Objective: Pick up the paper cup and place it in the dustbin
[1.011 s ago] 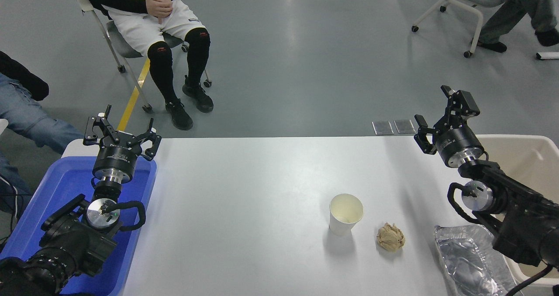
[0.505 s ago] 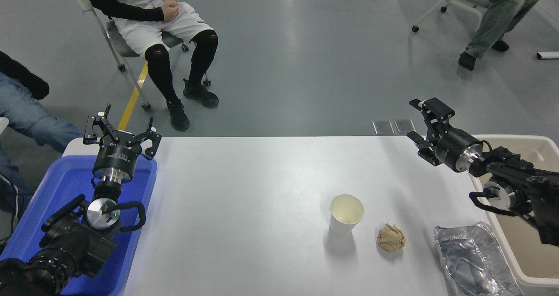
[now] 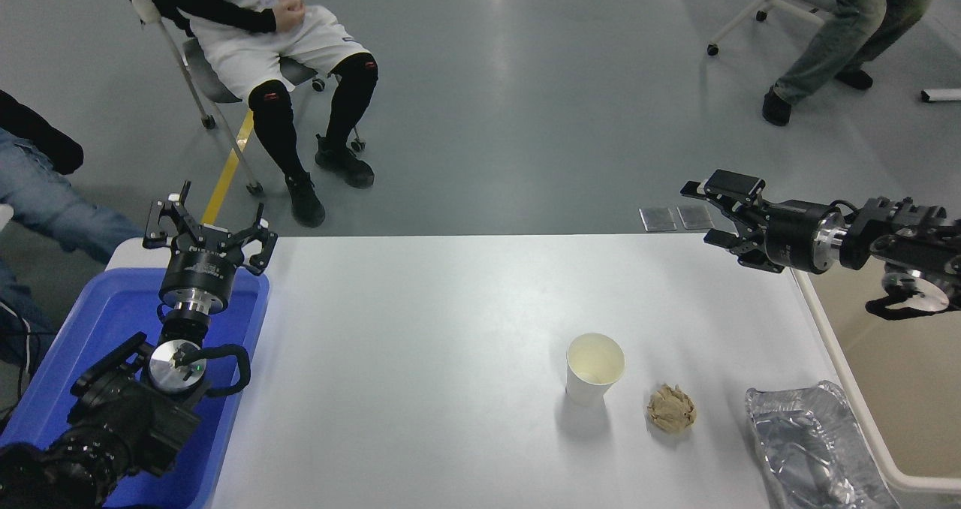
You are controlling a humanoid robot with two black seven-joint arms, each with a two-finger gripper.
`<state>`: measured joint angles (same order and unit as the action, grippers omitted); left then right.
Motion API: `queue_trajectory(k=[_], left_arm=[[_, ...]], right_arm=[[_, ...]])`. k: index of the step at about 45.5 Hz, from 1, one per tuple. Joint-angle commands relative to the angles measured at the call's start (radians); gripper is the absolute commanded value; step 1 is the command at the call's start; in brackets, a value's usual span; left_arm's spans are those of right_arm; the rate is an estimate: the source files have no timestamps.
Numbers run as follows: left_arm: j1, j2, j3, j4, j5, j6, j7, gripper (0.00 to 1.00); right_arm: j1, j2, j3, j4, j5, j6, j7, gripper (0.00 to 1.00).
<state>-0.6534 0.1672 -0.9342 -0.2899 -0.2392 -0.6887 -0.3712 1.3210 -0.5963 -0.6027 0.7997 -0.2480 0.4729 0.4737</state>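
Upright on the white table [image 3: 450, 306], right of centre and toward my near edge, stands the paper cup [image 3: 594, 368], mouth up, cream inside showing, nothing visible in it. Just beside it on the right lies a crumpled tan paper ball [image 3: 672, 408], apart from the cup; farther right, a crinkled foil tray [image 3: 811, 445] rests against the rim of the beige dustbin [image 3: 848, 389], which fills the right edge of the view. My right gripper [image 3: 702, 215] hangs above the table's far right corner, well apart from the cup, pointing leftward with its fingers spread moderately and holding nothing. My left gripper [image 3: 206, 227] sits parked over the blue bin [image 3: 90, 329] at lower left, fingers splayed wide, empty. I judge the cup to be very light and thin-walled: it will tip under a sideways nudge and crease if squeezed hard. The rolled rim is its stiffest part, so I would take it across the upper wall just under the rim, closing gently, and approach from the left or from above to avoid the paper ball.
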Motion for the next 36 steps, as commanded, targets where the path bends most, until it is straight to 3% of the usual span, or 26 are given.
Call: queue_trajectory(k=[1,3,16,36], left_arm=[[0.0,0.0,0.0,0.0,0.0,0.0,0.0,0.99],[0.0,0.0,0.0,0.0,0.0,0.0,0.0,0.99],[0.0,0.0,0.0,0.0,0.0,0.001,0.0,0.99],[0.0,0.0,0.0,0.0,0.0,0.001,0.0,0.99]], right_arm=[[0.228,0.027,-0.222,0.018,-0.129,0.245,-0.017,1.0],[0.273,0.041,-0.261,0.018,-0.155,0.312,-0.017,1.0],[0.478,0.182,-0.376,0.061,-0.297,0.312,-0.015,1.0],[0.71,0.394,-0.523,0.087,-0.344,0.312,-0.018,1.0]])
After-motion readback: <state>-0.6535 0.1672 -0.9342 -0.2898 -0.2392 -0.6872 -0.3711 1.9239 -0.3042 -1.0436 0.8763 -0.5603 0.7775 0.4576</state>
